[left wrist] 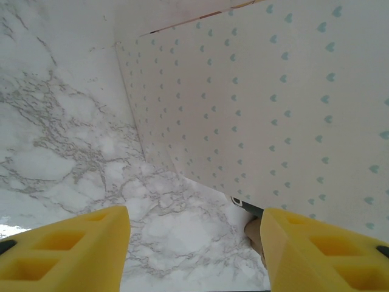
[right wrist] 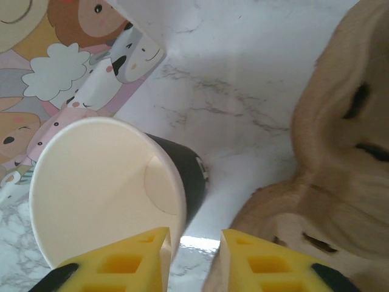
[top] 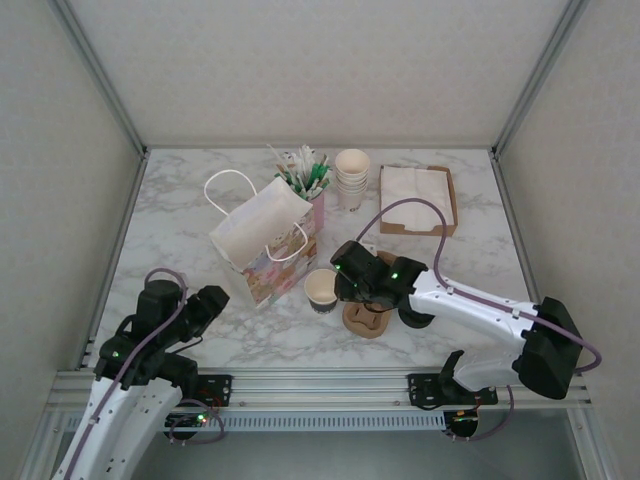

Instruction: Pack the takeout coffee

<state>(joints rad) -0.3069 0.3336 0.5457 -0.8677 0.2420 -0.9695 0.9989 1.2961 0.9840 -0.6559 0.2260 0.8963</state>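
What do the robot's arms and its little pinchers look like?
The left arm and right arm have white shells, black joints, tiny green lights and a looping purple cable each. The fingers are bright yellow blocks with square hollows.

Table (top: 180, 200) white marble, grey-veined; bag (top: 262, 232) white with teal hearts, its face pastel cartoon animals; paper cup (right wrist: 103, 182) cream inside, black outside; right pincer (right wrist: 194, 243) yellow.

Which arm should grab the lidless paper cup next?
Probably right: the right gripper hangs beside the lidless dark-walled paper cup and brown pulp carrier; the left gripper faces the patterned paper bag.
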